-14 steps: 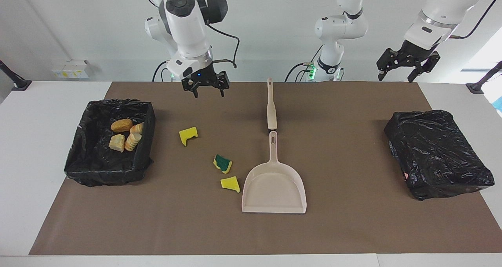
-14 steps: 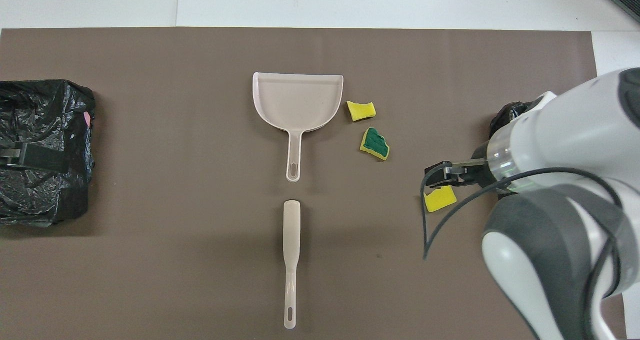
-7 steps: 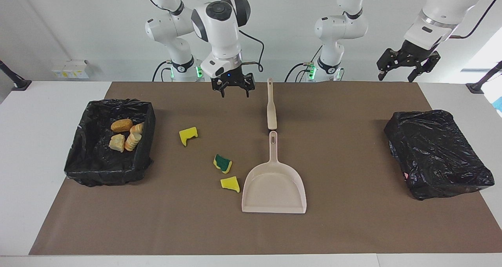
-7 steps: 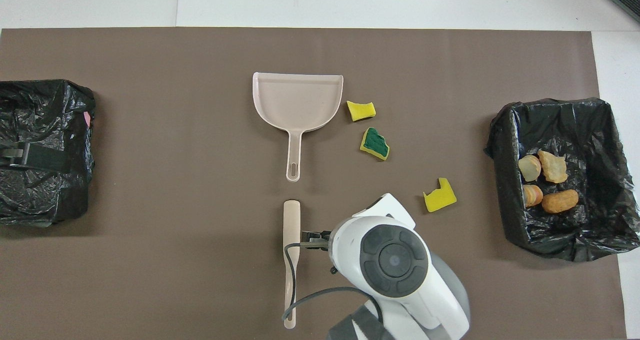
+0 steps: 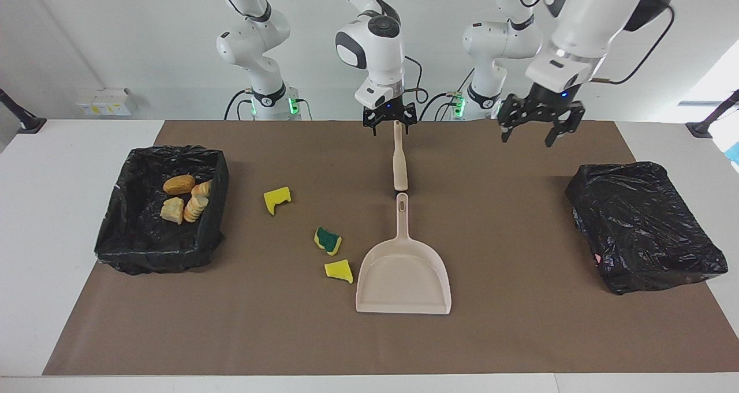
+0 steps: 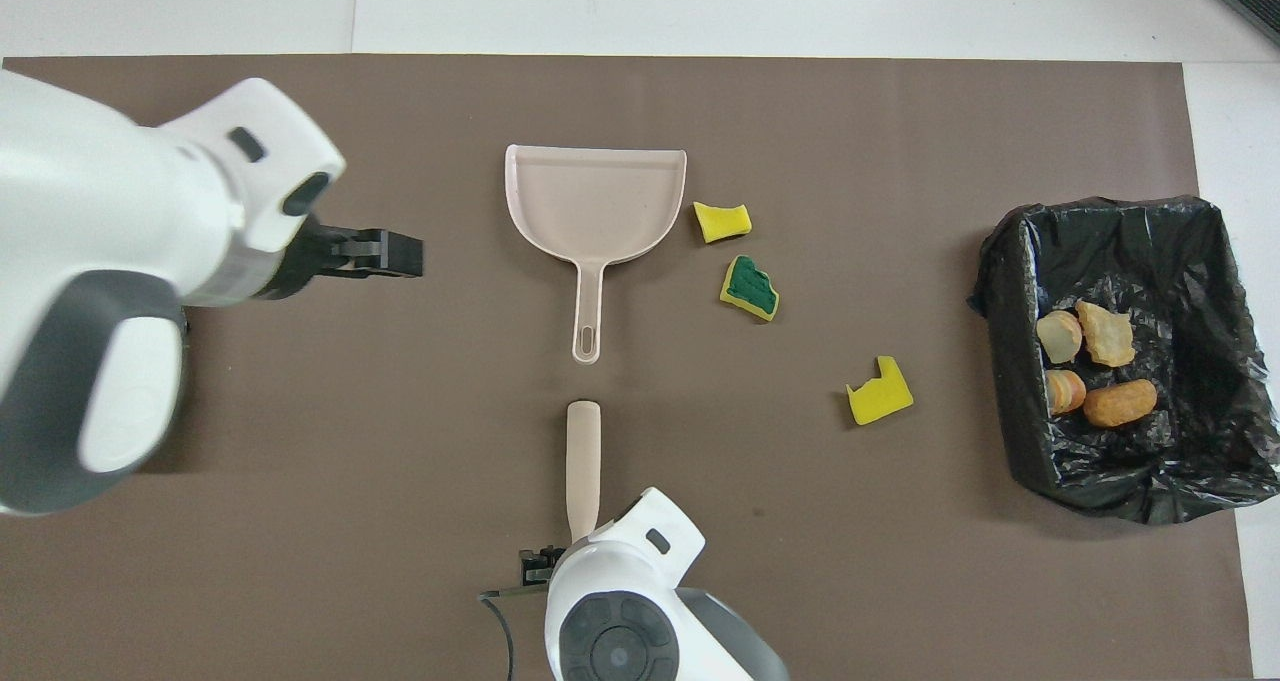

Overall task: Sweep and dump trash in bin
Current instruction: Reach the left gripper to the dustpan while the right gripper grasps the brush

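Right gripper [image 5: 389, 122] is seen over the thin end of the brush [image 5: 399, 162] handle, fingers spread wide on either side of it, nothing gripped; contact with the handle cannot be told. In the overhead view the right gripper [image 6: 540, 566] is mostly covered by its own wrist. The brush [image 6: 583, 456] lies flat on the mat [image 5: 519, 335], in line with the dustpan [image 5: 404, 272], its thick end just short of the dustpan handle tip, not touching.

Left gripper [image 5: 540, 122] is held up in the air over bare mat toward the left arm's end of the table, fingers wide, empty. In the overhead view the left gripper [image 6: 385, 254] is seen beside the dustpan [image 6: 598, 201], apart from it.

Three sponge pieces are found loose on the mat: one yellow piece [image 5: 339, 270] just beside the dustpan's open edge, the green-faced piece [image 5: 328, 240] near it and nearer the robots, a notched yellow piece [image 5: 277, 199] nearer still, toward the open bin [image 5: 138, 249].

Four bread chunks [image 5: 186, 199] are already in the open bin at the right arm's end. A covered bin [image 5: 644, 225], wrapped in black plastic, sits at the left arm's end.
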Available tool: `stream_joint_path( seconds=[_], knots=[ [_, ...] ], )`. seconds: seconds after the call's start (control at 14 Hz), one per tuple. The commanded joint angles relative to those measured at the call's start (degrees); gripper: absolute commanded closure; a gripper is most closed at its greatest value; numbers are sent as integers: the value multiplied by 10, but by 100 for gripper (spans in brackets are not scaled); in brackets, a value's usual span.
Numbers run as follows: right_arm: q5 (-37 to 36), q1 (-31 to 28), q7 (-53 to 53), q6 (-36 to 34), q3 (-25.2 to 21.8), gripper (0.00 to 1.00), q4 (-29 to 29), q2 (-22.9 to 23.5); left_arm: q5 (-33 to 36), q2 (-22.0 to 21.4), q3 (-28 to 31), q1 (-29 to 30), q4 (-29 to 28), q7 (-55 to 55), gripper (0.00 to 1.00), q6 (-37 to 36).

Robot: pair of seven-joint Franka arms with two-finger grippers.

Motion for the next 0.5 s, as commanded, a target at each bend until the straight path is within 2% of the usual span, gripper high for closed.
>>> stream_joint_path(
  seconds=[0.0,0.14,0.43],
  knots=[
    [-57,30,67,34,-4,1,-2,39,-27,79,10,-60,14,-33,0,71],
    [-70,37,77,30,-4,5,-2,43,-26,127,10,-91,13,-37,0,114],
    [-70,37,77,26,-3,23,-2,43,-29,138,10,-102,-3,-70,0,133]
  ],
)
